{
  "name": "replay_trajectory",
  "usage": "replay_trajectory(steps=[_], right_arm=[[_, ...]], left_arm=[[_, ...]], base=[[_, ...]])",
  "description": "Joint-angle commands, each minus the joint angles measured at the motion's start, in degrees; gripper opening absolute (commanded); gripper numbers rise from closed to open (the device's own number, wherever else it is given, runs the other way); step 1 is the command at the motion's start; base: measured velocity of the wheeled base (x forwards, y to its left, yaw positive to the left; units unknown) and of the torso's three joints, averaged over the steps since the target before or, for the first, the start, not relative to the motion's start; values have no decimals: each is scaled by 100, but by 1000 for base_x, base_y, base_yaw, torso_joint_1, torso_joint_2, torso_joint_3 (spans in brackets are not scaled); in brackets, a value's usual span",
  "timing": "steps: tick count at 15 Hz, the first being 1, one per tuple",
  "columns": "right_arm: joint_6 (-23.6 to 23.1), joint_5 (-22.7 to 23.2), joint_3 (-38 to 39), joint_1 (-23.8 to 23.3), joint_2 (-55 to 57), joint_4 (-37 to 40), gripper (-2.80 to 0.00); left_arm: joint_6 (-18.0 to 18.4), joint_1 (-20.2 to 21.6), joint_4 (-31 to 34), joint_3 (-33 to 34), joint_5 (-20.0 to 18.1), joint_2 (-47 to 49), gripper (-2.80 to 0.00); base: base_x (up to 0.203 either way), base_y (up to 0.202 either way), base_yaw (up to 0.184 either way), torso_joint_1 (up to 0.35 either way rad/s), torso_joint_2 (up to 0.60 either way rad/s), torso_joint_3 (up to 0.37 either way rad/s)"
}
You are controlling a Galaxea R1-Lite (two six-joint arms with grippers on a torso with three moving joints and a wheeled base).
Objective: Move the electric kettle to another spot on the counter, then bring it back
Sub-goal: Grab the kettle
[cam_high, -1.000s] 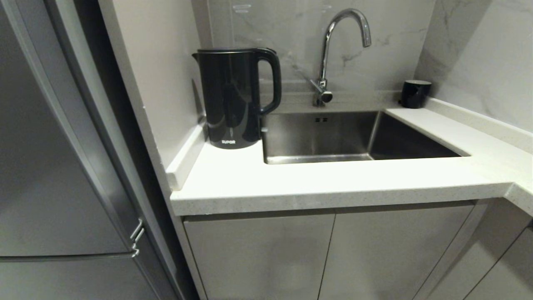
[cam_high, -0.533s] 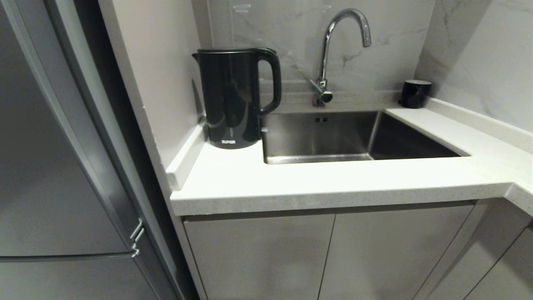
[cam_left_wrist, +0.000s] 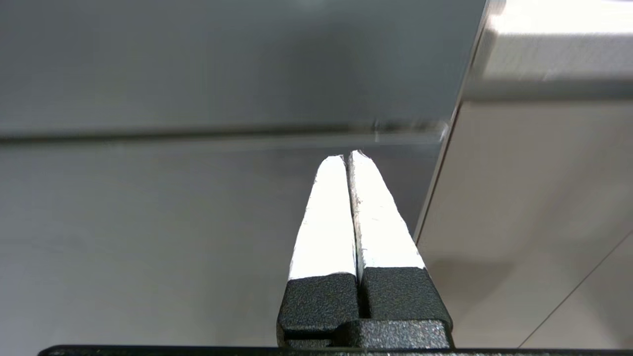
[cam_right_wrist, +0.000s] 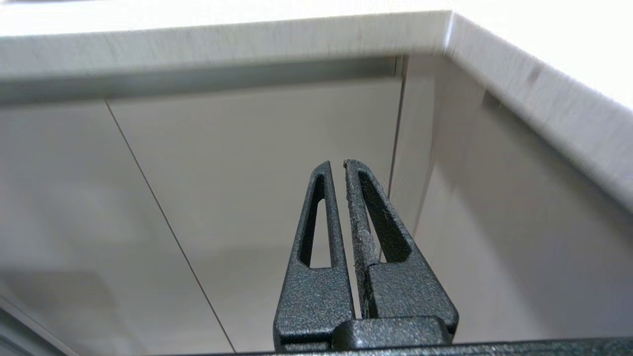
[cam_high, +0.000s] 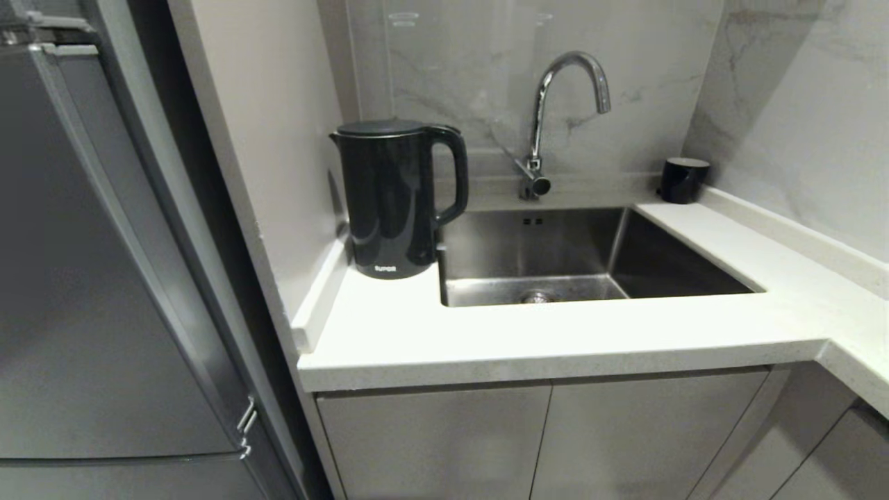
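The electric kettle [cam_high: 394, 201], tall and glossy black with a loop handle facing right, stands upright on the white counter [cam_high: 486, 333] in the back left corner, beside the sink. Neither arm shows in the head view. My left gripper [cam_left_wrist: 347, 157] is shut with nothing in it, low in front of the grey fridge door, below counter height. My right gripper [cam_right_wrist: 338, 164] is shut and empty too, pointing at the cabinet doors under the counter's front edge [cam_right_wrist: 222, 39].
A steel sink [cam_high: 590, 264] with a curved tap [cam_high: 549, 118] fills the counter's middle. A small black cup [cam_high: 684, 179] stands at the back right. A grey fridge [cam_high: 83, 278] stands on the left. The counter turns forward at the right [cam_high: 854, 361].
The whole head view has shifted downward in the picture, and the kettle's lid top and the sink drain now show: the camera rose. The kettle has not moved on the counter.
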Motion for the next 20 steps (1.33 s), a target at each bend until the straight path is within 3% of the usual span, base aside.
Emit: replay_trajectory(steps=[1, 20], right_arm=[[2, 2, 0, 0, 9, 2, -280], [2, 2, 0, 0, 9, 2, -280]], left_arm=[[-2, 3, -1, 1, 0, -2, -280], [-2, 5, -1, 1, 0, -2, -280]], base=[[0, 0, 0, 105, -482, -388], [0, 0, 0, 161, -514, -360]])
